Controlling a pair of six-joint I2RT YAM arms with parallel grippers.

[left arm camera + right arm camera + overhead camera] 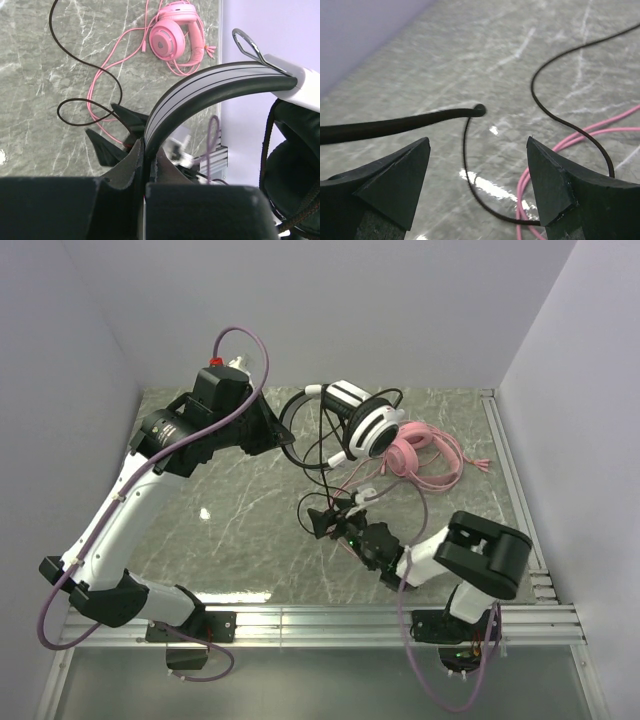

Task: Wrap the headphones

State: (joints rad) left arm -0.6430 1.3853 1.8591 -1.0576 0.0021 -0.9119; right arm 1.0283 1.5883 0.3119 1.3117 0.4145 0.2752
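Hanging ready for wrapping, the black-and-white headset [360, 418] was clamped by the headband [200, 85] in the closed left gripper [148, 161], the right gripper [478, 145] spread wide and empty by its black cable [465, 150].

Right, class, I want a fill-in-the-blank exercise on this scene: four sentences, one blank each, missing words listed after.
1. The left end effector is shut on the ____ of the black and white headphones.
2. The right end effector is ____, gripping nothing.
3. The second headset, lying on the table, is all ____.
4. The thin cable on the table below the right end effector is ____ in colour.
Missing words: headband; open; pink; black.
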